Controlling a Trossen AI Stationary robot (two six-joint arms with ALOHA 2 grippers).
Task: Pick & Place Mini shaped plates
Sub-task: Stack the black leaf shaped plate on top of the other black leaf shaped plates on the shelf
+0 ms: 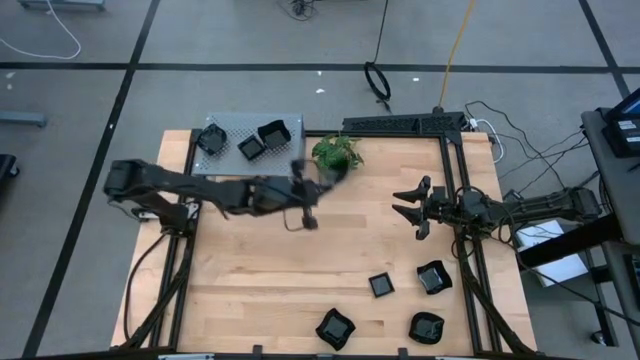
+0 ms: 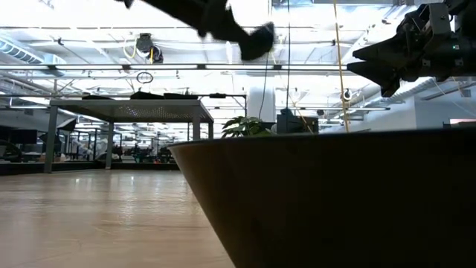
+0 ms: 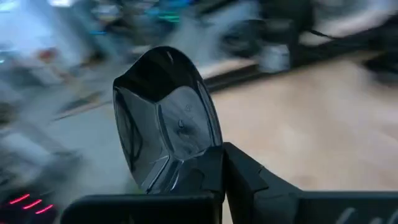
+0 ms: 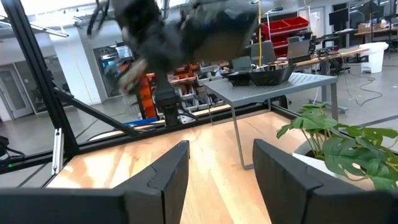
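The left tool [image 1: 305,195] hung above the middle of the wooden worktop [image 1: 250,290], its fingers clamped on the rim of a small black glossy plate [image 3: 165,118]. In the left wrist view that plate stood on edge just ahead of the fingers, its hollow side facing the camera, with angular facets and a rounded outer edge. From the low view the same tool [image 2: 256,41] showed high up, clear of the worktop.

Just beyond the left tool stood a green potted plant [image 1: 337,152]. Farther off on that side, a grey perforated stand [image 1: 240,125] carried three more black plates [image 1: 273,133], close together. The right wrist view showed this stand as a small grey table [image 4: 280,84] with plates [image 4: 261,76] on it.

The right tool [image 1: 412,207] waited near the right side of the worktop, raised off it, with its two fingers [image 4: 168,171] standing well apart and nothing between them. On the near side of the right tool, four black plates lay flat on the worktop: a small square one [image 1: 381,285], a rounded one [image 1: 433,277] beside it, and two more [image 1: 335,328] [image 1: 426,327] near the front edge. One plate sat so close to the low camera that its dark wall [image 2: 335,201] filled the lower right of that view.

No brand, label or writing could be read on the plates or the tools.
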